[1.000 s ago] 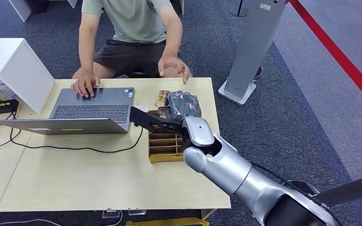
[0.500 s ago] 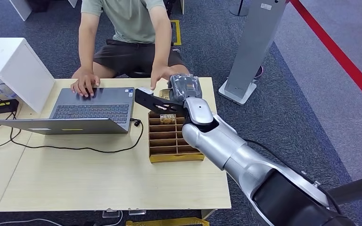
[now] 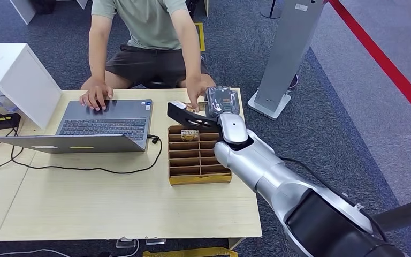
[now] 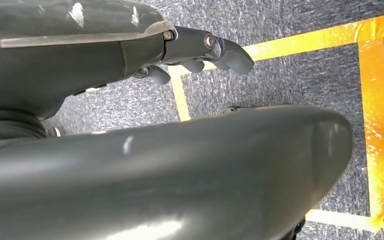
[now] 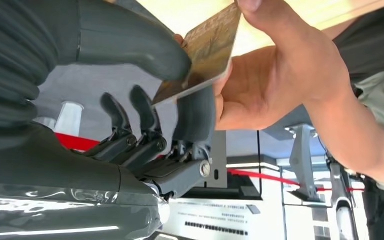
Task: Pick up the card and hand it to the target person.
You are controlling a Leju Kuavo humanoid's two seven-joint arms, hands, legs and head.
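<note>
The card [image 5: 205,50] is brownish and thin, pinched between the thumb and a finger of my right hand [image 5: 145,125]. The person's hand [image 5: 270,85] grips its other end with thumb and fingers. In the head view my right hand [image 3: 214,107] is stretched out over the far edge of the table, above the wooden card rack [image 3: 198,160]. There the person's hand [image 3: 197,96] reaches down to the card [image 3: 192,108]. My left hand [image 4: 200,50] hangs over the carpet with its fingers loosely apart and nothing in them.
A person sits behind the table [image 3: 85,203] with the other hand on a grey laptop [image 3: 107,126]. Another card [image 3: 190,134] stands in the rack's far slot. A white box [image 3: 10,75] stands at the left, a grey pillar [image 3: 289,53] at the right. A black cable [image 3: 75,168] crosses the tabletop.
My right arm has carried the card from above the rack toward the far right of the table. The person's hand came down from the table edge and took hold of the card.
</note>
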